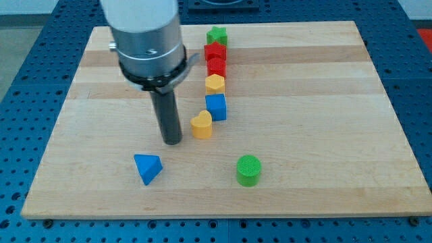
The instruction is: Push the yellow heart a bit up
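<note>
My tip point(173, 140) just left of yellow heart point(201, 125), seemingly apart, grasping nothing, blue cube point(216, 106) touching heart's upper right

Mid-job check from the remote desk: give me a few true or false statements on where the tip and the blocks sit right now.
1. My tip is at the view's left of the yellow heart. True.
2. The yellow heart lies alone at the view's bottom right. False: it sits near the blue cube, at the lower end of the block column.
3. The green cylinder stands apart from the column, toward the view's bottom. True.
4. The blue triangular block is at the view's top. False: it lies at the view's bottom left, below my tip.
5. A yellow hexagon lies between the red blocks and the blue cube. True.
</note>
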Tool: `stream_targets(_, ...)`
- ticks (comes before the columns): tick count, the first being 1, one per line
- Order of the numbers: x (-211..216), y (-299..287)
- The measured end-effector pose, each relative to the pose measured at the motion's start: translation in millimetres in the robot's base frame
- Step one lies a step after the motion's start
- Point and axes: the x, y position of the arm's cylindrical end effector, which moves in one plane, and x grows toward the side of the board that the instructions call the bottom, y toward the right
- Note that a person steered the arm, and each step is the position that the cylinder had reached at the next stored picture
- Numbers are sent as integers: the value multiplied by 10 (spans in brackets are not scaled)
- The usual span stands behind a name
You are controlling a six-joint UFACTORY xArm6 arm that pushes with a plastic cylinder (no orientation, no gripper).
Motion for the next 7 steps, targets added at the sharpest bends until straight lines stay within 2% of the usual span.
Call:
stream_targets(2,-288,-6)
stream_targets(5,-270,541)
stream_targets(7,-138,529)
